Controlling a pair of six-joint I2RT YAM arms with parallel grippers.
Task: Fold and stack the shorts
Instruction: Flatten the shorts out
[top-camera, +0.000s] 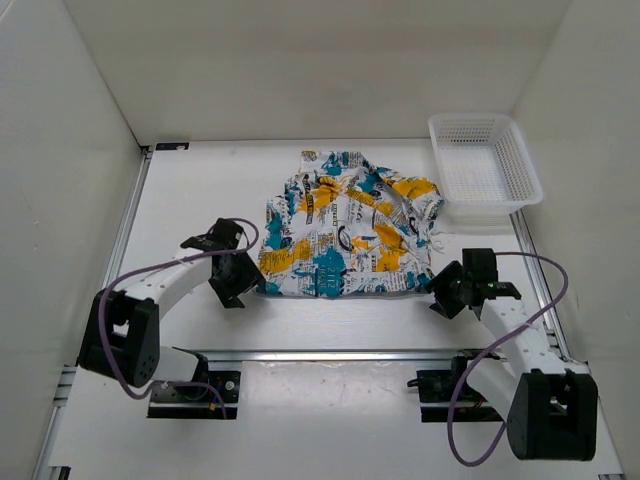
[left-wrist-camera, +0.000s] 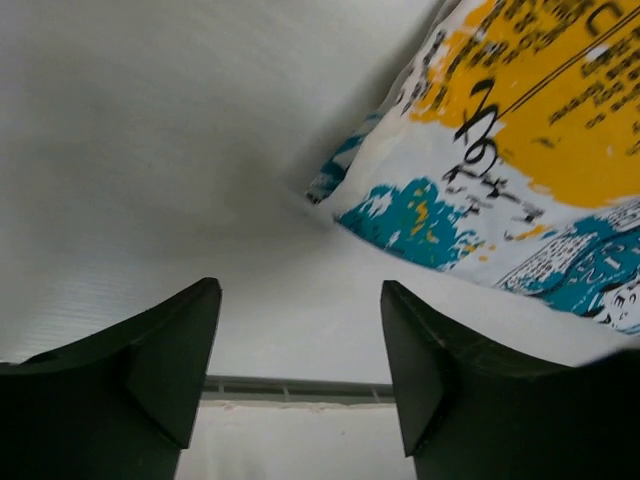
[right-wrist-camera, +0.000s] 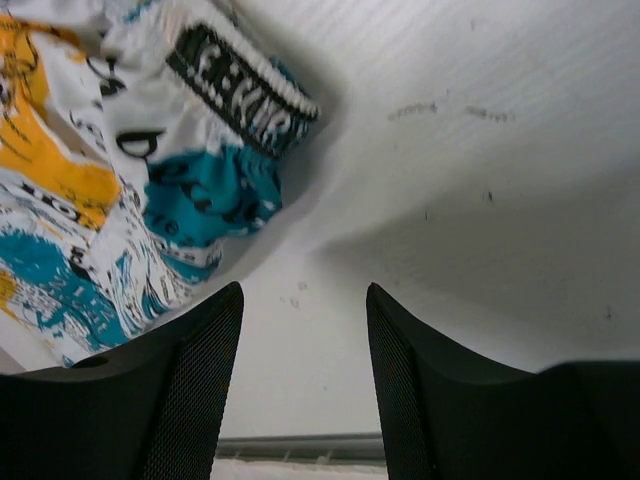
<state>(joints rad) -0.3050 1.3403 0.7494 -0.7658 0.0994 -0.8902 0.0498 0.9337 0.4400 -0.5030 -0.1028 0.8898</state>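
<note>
The shorts (top-camera: 345, 225), white with teal, yellow-orange and black print, lie crumpled in the middle of the table. My left gripper (top-camera: 243, 285) is open and empty just left of their near left corner, which shows in the left wrist view (left-wrist-camera: 520, 160). My right gripper (top-camera: 443, 292) is open and empty just right of their near right corner. The right wrist view shows that corner and the black-lettered waistband (right-wrist-camera: 150, 160) at upper left, apart from the fingers (right-wrist-camera: 200, 390).
A white plastic mesh basket (top-camera: 484, 163) stands at the back right, next to the shorts' far right edge. White walls enclose the table on three sides. A metal rail (top-camera: 340, 355) runs along the near edge between the arm bases.
</note>
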